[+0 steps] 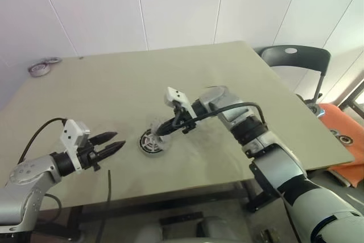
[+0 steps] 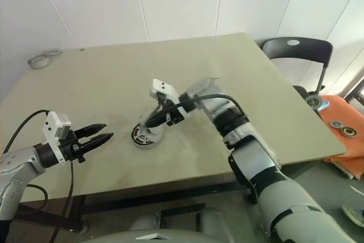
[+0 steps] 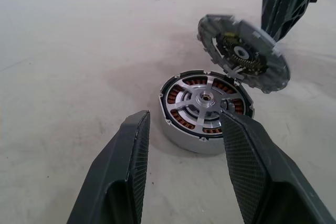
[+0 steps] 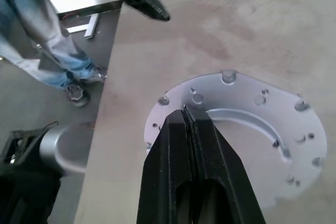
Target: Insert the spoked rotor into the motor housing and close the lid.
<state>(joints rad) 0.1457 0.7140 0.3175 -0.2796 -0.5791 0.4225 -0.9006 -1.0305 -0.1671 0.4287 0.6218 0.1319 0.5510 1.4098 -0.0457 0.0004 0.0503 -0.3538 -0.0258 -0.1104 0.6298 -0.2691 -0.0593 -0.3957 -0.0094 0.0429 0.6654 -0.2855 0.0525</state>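
silver lid carried in over the housing

copper windings ring the motor housing [image 3: 206, 109] on the table [image 1: 114, 83], with the spoked rotor [image 3: 202, 99] already seated. the lid [image 3: 243, 52] is pinched at its edge, tilted, by the closed right gripper [image 4: 185, 124]. it should be levelled and centred before lowering. the left gripper [image 1: 112, 143] waits half open, empty.

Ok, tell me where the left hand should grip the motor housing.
Probably grip the motor housing by its round outer wall, jaws across its width, coming in level from the left hand side. Its top holds the spoked rotor, and the tilted lid in the right hand hangs above.
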